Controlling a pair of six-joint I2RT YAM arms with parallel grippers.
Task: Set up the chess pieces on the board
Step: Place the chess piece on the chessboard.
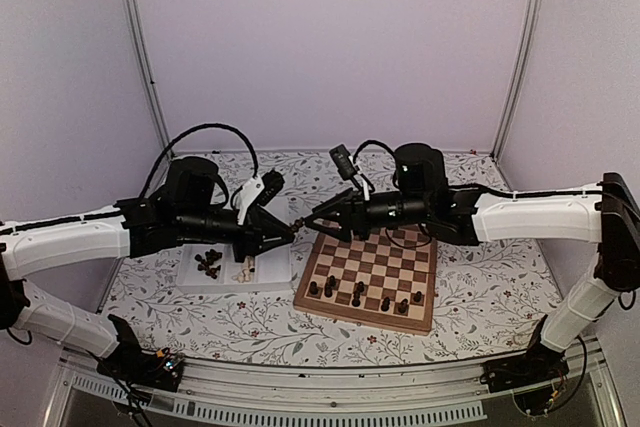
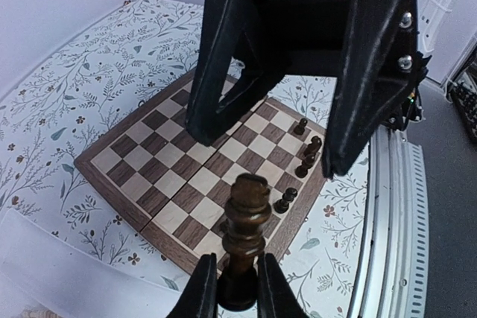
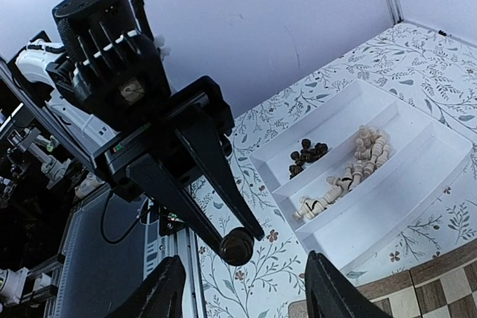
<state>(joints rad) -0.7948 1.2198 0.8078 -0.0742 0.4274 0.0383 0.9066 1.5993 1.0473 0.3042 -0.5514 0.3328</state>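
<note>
Left fingers [image 2: 203, 288] clamp dark piece [image 2: 246, 229] base | head toward right fingers [image 3: 160, 296], apart | axis seemingly level

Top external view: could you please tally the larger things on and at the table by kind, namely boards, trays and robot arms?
Chessboard: 1
White tray: 1
Robot arms: 2, left and right
Total: 4

The tray [image 1: 272, 269] lies just left of the board [image 1: 378, 259].

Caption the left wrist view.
Left gripper holds a dark chess piece by its base, facing the open right gripper, board beyond.
</note>
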